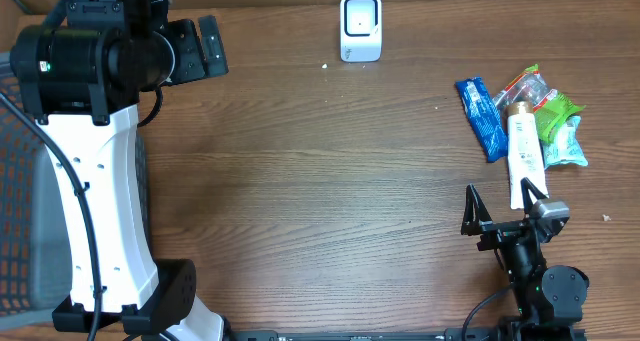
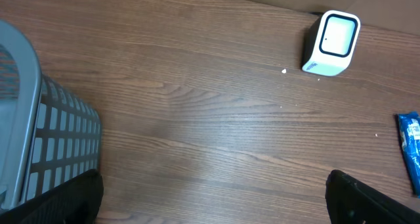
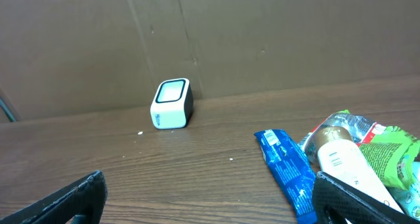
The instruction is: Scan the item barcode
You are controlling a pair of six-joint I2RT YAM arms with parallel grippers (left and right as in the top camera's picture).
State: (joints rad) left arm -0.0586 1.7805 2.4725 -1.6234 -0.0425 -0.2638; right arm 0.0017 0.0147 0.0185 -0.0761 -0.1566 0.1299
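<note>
the right gripper (image 1: 503, 199) stands wide and empty just near of the white tube (image 1: 524, 151), likely the easiest item to grab from the pile (image 1: 548, 119) at the right. the left gripper (image 1: 205, 49), also wide, hangs far left, clear of the scanner (image 1: 360, 27).

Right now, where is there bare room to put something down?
The wide middle of the table is bare, between the scanner at the back, the basket at the left and the blue packet. The right side is crowded: tube and green packet piled together.
</note>
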